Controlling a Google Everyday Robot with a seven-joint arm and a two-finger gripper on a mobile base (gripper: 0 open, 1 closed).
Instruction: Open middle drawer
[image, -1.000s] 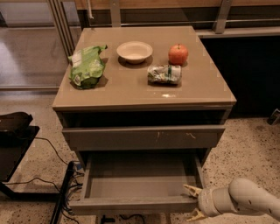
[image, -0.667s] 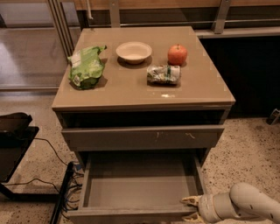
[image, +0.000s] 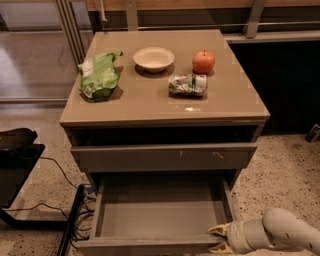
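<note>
The middle drawer (image: 160, 216) stands pulled well out from the table (image: 150, 105), its shallow grey tray bare and open to view below the taller drawer front (image: 160, 158) with pale scratch marks, which sits nearly flush. The gripper (image: 219, 239) is low at the right end of the middle drawer's front edge, on the end of the pale arm (image: 282, 234) that reaches in from the lower right. That is a sensible hold, since the plain front has no handle and the top edge is the only thing to pull on. Whether the gripper is clamped on that edge or only resting against it, I cannot tell. A green bag (image: 100, 75), a bowl (image: 153, 59), an apple (image: 203, 62) and a crumpled packet (image: 187, 85) lie on top, clear of the work. Judging by how much tray shows, the opening looks about complete.
</note>
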